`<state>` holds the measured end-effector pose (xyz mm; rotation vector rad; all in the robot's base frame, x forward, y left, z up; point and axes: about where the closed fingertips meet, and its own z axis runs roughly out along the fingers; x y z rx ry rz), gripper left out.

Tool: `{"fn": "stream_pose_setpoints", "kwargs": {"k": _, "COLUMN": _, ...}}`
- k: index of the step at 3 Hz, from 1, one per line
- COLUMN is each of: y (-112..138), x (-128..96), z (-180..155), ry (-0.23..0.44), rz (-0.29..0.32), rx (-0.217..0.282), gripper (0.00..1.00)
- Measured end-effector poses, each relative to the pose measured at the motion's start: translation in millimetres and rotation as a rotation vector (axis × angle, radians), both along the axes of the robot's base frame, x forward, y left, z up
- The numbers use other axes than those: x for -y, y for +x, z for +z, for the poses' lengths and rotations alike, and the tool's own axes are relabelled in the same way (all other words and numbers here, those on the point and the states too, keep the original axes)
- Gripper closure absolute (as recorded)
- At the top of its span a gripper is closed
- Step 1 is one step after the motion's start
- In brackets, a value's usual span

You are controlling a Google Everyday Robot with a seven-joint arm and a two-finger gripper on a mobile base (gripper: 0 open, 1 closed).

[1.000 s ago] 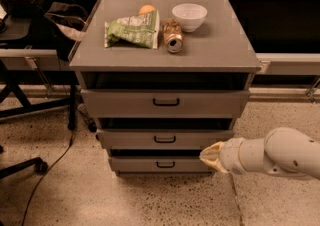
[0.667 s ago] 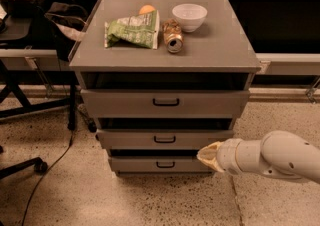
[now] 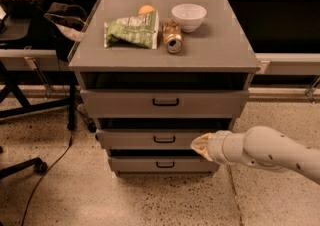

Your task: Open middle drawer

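The grey cabinet [image 3: 215, 55] has three drawers. The middle drawer [image 3: 130, 139] is the mid-sized front, with a small black bar handle [image 3: 164, 139] at its centre and a dark gap above it. My gripper [image 3: 199, 145], tan-tipped on a white arm [image 3: 270, 151], reaches in from the right. It sits at the right part of the middle drawer's front, just right of the handle and level with it. The tallest top drawer [image 3: 115, 103] is above, and the smallest bottom drawer [image 3: 135, 165] is below.
On the cabinet top lie a green chip bag [image 3: 131, 31], an orange [image 3: 146, 9], a can on its side [image 3: 172, 36] and a white bowl [image 3: 188, 16]. An office chair base [image 3: 30, 166] and a floor cable [image 3: 50, 170] are on the left. The speckled floor [image 3: 165, 200] lies in front.
My gripper has moved a little left along the middle drawer's front, closer to its handle. The drawers and the things on top have not moved.
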<state>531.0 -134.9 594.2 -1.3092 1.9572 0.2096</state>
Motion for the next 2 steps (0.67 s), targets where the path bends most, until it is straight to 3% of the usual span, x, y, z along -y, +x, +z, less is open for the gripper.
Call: {"fn": "stream_pose_setpoints", "kwargs": {"k": 2, "y": 43, "x": -5, "z": -17, "ry": -0.090, "rz": -0.029, "rx": 0.033, "gripper": 1.00}}
